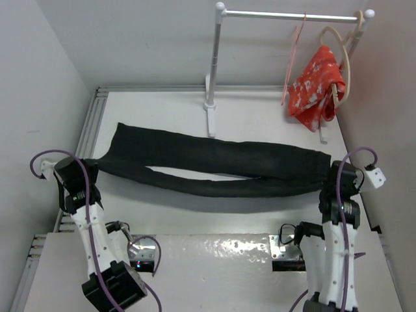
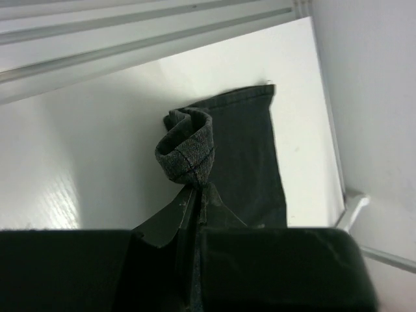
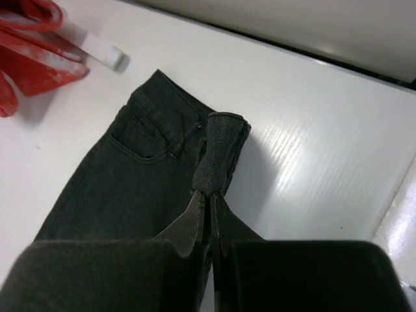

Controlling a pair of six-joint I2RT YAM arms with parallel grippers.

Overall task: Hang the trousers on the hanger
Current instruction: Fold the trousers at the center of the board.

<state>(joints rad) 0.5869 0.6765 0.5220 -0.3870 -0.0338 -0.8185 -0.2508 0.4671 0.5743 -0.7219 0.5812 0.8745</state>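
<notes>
The black trousers lie stretched across the table, waist to the right and leg ends to the left. My left gripper is shut on the bunched hem of one leg. My right gripper is shut on the folded waistband. The thin pink-red wire hanger hangs from the rail of the white rack at the back right.
A pale beige hanger with a red white-patterned cloth hangs right of the pink hanger. The rack's post and foot stand just behind the trousers. Walls close in on the left and right. The red cloth also shows in the right wrist view.
</notes>
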